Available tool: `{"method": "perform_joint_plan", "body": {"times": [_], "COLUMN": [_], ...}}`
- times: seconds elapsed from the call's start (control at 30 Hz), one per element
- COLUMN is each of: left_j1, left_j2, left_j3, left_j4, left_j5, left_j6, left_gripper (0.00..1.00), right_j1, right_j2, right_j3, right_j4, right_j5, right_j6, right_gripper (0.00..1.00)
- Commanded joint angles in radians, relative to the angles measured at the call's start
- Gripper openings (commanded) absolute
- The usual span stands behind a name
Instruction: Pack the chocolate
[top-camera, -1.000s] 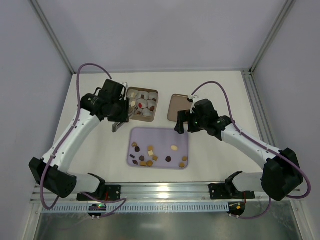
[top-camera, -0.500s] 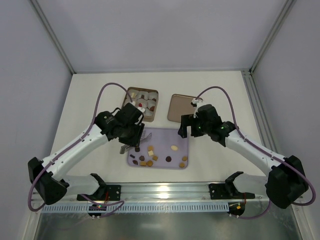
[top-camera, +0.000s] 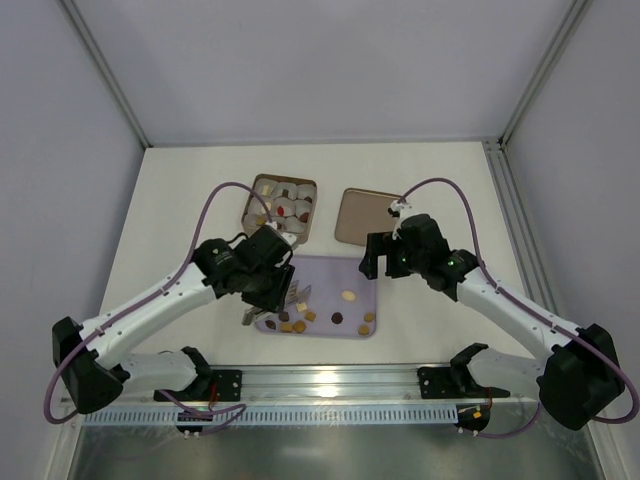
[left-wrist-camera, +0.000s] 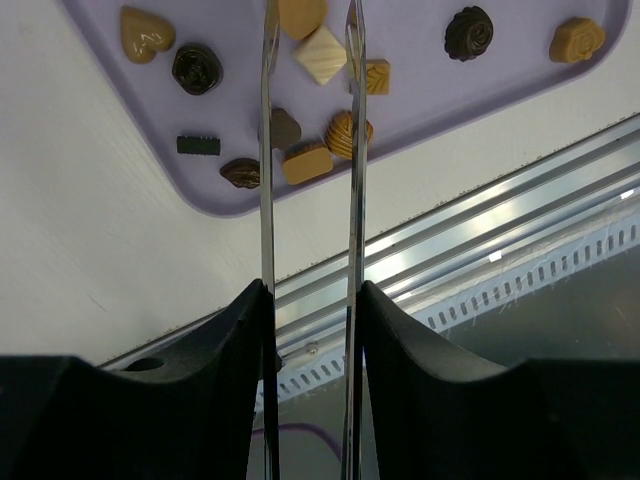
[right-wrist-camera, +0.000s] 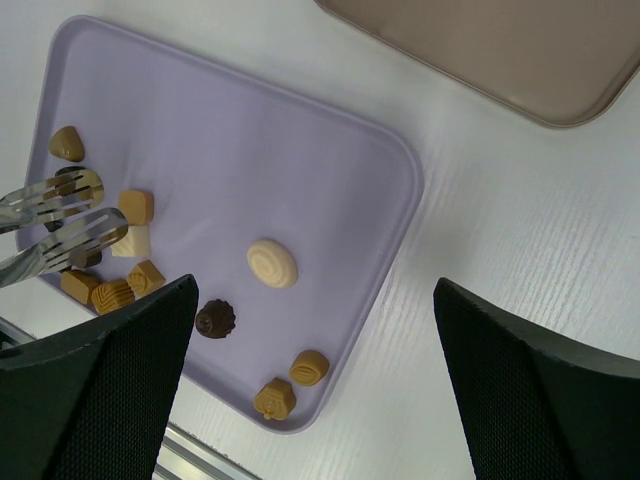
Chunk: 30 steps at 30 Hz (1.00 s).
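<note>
A: Left gripper (left-wrist-camera: 308, 300) clamped on tongs (left-wrist-camera: 268, 150), blades apart over chocolate (left-wrist-camera: 322, 55), tray (left-wrist-camera: 420, 90) near-left corner. Right gripper (right-wrist-camera: 315, 288) spread wide above tray.
B: Straddle one piece, lower straight, squeeze gently. Neighbours crowd close.

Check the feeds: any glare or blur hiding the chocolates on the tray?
Left wrist: chocolates sharp, glare only on the metal rail. Right wrist: tray evenly lit, tweezers mirror nearby pieces, right gripper's fingers dark, slightly soft. Top external: flat light, chocolates tiny.
</note>
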<state>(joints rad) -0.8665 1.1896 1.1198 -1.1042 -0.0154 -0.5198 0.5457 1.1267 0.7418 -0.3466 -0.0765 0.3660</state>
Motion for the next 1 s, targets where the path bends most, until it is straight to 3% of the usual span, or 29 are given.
{"method": "perform_joint_plan", "body": {"times": [0.0,0.97], "left_j1": [-0.008,-0.014], "left_j2": [0.014,0.122], "left_j3": [0.0,0.035], "left_j4": [0.052,0.056], "left_j5": [0.006,-0.04], "left_j6": [-0.016,0.02], "left_gripper": [0.41,0.41], "right_j1": [-0.001,-0.001], "right_j2": [-0.034,-0.018], "right_j3": [-0.004,-0.016], "right_j4": [0.011,0.028], "right_j5": [0.023,0.023], "right_j6": [0.005,0.001], "right_gripper": [1.0,1.0]}}
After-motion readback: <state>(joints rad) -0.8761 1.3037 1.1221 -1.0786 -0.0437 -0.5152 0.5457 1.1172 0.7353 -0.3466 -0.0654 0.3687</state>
